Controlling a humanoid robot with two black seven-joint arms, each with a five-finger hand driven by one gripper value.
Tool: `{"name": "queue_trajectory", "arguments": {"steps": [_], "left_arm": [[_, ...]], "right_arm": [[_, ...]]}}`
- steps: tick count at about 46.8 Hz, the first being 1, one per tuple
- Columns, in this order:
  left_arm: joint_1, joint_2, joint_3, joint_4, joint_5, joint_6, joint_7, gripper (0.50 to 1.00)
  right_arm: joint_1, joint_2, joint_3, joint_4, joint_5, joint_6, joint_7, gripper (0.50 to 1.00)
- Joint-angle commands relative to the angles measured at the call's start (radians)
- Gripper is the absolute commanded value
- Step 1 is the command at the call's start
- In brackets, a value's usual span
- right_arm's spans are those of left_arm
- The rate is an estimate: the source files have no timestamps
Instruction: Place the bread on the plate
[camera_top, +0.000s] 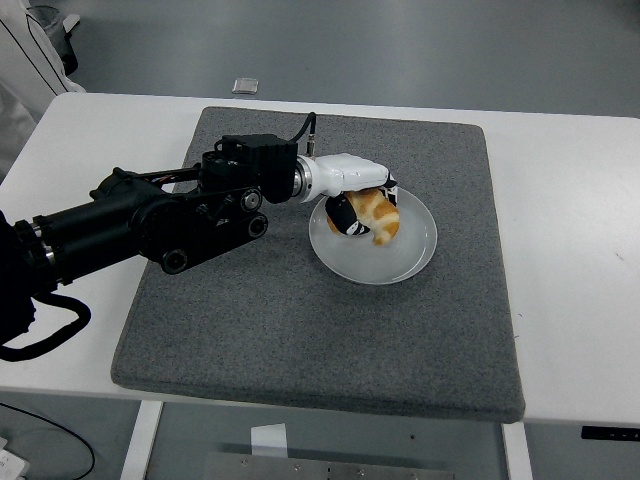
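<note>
A golden-brown piece of bread (378, 214) is held in my left hand (362, 208), just over the inside of a white round plate (410, 256). The plate sits on the grey mat (300, 320), right of its middle. My left arm reaches in from the left edge, its white wrist above the plate's left rim. The fingers are curled around the bread. I cannot tell whether the bread touches the plate's surface. The right arm is not in view.
The grey mat covers most of the white table (570, 250). A small grey object (245, 85) lies on the floor beyond the table's far edge.
</note>
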Motion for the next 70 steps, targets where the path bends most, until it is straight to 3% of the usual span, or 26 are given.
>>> {"name": "queue_trajectory", "arguments": {"steps": [1,21,43,55,70], "left_arm": [[0.004,-0.009,0.001,0.005,0.001,0.001,0.000,0.500],[0.010,-0.013,0.027,0.017,0.027,0.048,0.002,0.500],[0.026,-0.022,0.027,0.017,0.027,0.051,0.002,0.500],[0.032,-0.022,0.027,0.017,0.027,0.106,0.002,0.500],[0.032,-0.024,0.058,0.017,0.027,0.106,0.000,0.500]], "right_arm": [[0.000,0.000,0.000,0.000,0.000,0.000,0.000,0.932],[0.000,0.000,0.000,0.000,0.000,0.000,0.000,0.932],[0.000,0.000,0.000,0.000,0.000,0.000,0.000,0.932],[0.000,0.000,0.000,0.000,0.000,0.001,0.000,0.932],[0.000,0.000,0.000,0.000,0.000,0.000,0.000,0.932]]}}
